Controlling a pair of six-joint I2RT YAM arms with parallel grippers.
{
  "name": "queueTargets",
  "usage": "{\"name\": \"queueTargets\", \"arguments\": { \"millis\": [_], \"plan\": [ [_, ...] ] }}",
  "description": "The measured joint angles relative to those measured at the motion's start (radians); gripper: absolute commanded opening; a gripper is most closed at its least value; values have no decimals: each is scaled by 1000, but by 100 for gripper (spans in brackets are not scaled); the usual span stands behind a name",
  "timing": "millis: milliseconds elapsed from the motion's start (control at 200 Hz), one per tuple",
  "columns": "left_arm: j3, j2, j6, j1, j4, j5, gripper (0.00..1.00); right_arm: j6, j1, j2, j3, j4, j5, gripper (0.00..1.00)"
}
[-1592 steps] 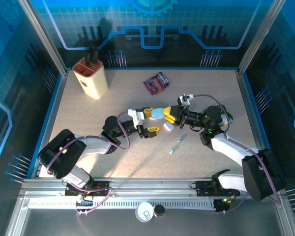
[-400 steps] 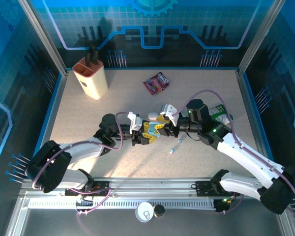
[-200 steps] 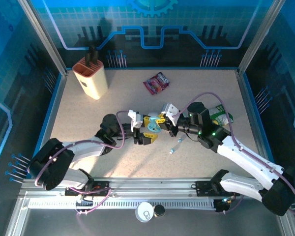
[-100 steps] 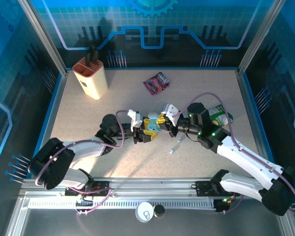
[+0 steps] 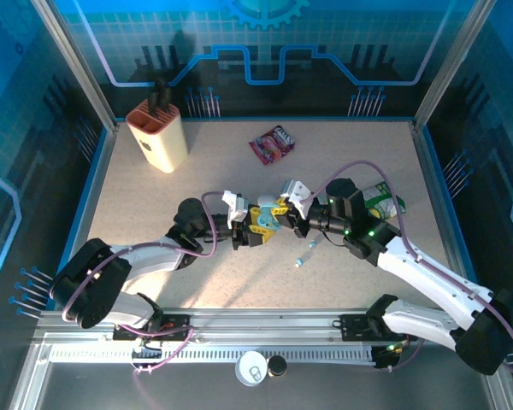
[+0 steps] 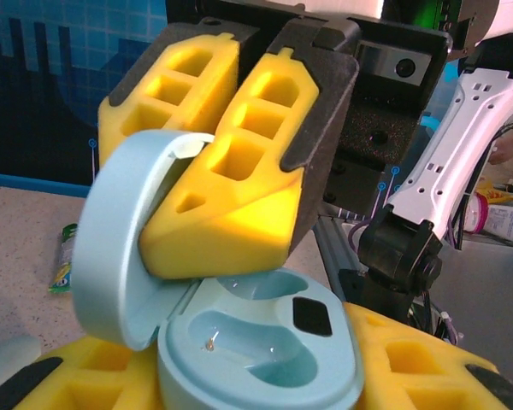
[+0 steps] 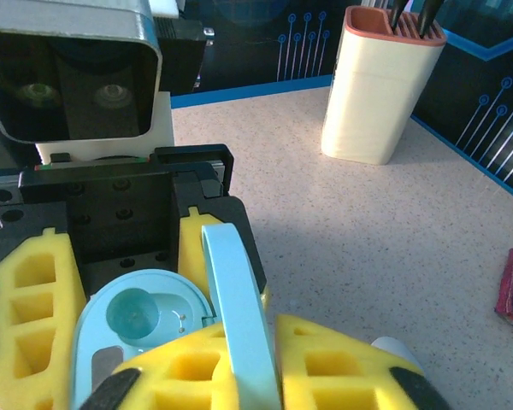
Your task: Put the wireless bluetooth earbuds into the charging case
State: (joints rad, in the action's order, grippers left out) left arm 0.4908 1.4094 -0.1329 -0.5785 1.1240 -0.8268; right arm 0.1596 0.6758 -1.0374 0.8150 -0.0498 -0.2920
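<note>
**Claw state.** The left claw [image 6: 256, 380] is closed on the base of the case [image 6: 265, 342], one yellow foam pad on each side of it. The right claw [image 7: 258, 376] straddles the raised lid [image 6: 111, 248], one finger behind it and one against its inner face. We cannot tell whether it pinches the lid or only props it.

**Location of the parts.** The case sits between the two claws, hinged open, and both wells are empty. Two small pale pieces, which we take for earbuds [image 5: 301, 260], lie on the table [image 5: 197, 171]. They are beside the right claw's wrist on the side toward the arm bases, apart from both claws.

**Handling.** We judge each earbud to be very light, rigid and glossy, so it is likely to slip or flick out of a hard pinch. We recommend a grip across the widest part of the body with light closing force, letting the soft foam pads give around it. The earbuds look too small in the pictures to show their exact shape.

**Materials.**
- The case is smooth pale teal plastic, pebble-shaped, with a domed lid.
- The base has two rounded moulded wells with a dark rectangular inset between them.
- The claw pads are yellow foam with square cut-outs, on black backing.
</note>
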Motion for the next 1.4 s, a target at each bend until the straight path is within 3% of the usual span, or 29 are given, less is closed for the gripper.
{"name": "queueTargets", "arguments": {
  "millis": [95,195,435,620,980,1401],
  "plan": [
    [0,6,0,5,9,1,31,-20,0,18,0,-1,-5,55],
    [-6,15,0,20,20,4,31,-58,-9,68,-20,13,-26,63],
    [-37,47,-45,87,104,11,30,-238,-143,246,-159,53,-64,68],
    [-48,50,-71,119,153,18,31,-446,-240,267,-208,-47,-17,66],
    [-50,49,-72,123,154,19,31,-900,-243,124,-414,-143,26,55],
    [-51,49,-72,124,155,19,31,-1033,-169,-174,-443,23,-18,49]
  ]
}}
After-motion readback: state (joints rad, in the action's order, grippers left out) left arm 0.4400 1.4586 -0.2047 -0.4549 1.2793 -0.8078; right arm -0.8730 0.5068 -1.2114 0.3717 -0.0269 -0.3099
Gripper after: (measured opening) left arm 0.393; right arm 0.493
